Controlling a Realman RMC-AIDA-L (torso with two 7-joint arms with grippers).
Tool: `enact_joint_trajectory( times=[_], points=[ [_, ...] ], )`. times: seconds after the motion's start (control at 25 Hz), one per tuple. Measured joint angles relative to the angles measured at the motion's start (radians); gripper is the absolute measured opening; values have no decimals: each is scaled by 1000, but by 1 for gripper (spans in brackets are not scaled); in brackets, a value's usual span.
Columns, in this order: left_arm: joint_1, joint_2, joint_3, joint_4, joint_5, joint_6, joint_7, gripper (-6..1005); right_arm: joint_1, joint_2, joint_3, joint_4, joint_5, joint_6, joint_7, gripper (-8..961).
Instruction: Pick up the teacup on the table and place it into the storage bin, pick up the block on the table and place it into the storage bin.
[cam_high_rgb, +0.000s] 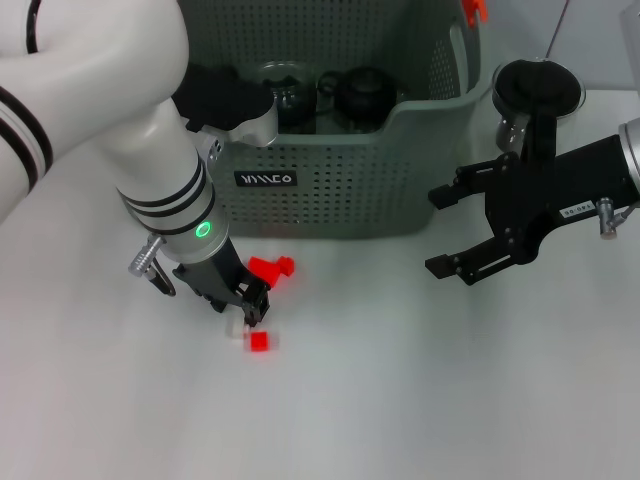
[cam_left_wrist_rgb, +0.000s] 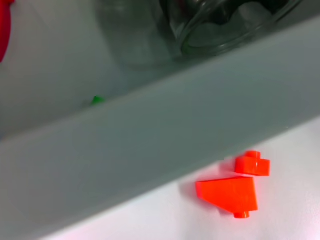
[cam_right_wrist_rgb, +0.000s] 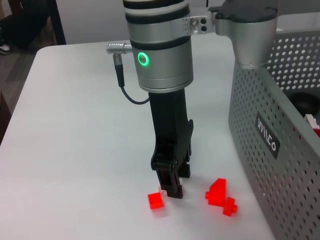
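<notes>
- The left gripper (cam_high_rgb: 252, 313) stands fingertips-down on the table (cam_high_rgb: 400, 380), jaws partly open around a small white piece (hold unclear).
- The small red block (cam_high_rgb: 259, 341) lies just beside those tips, in front of the storage bin (cam_high_rgb: 330, 190). It looks light, rigid; take its flat sides.
- The right gripper (cam_high_rgb: 455, 232) hovers wide open, empty.

My head camera looks down; both wrist cameras sit low and share the red wedge-shaped plastic block (cam_left_wrist_rgb: 229, 194) (cam_right_wrist_rgb: 217, 191) (cam_high_rgb: 267, 268).
</notes>
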Motion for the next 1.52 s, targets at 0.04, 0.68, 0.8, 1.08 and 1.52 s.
enact_joint_trajectory(
  times=[0.04,0.68,0.8,1.08,1.52],
  points=[
    [0,0,0,-1,0,0,0,433,0,0,0,0,0,0,0,926],
    [-1,2,0,2,0,4,0,270,-2,0,4,0,0,0,-1,925],
    [-1,3,0,9,0,13,0,211,-2,0,4,0,1,1,-2,925],
    [21,9,-1,100,0,94,9,228,-4,0,8,0,4,5,-2,925],
    [238,9,-145,557,-206,311,190,255,-10,14,85,12,5,0,1,925]
  ],
)
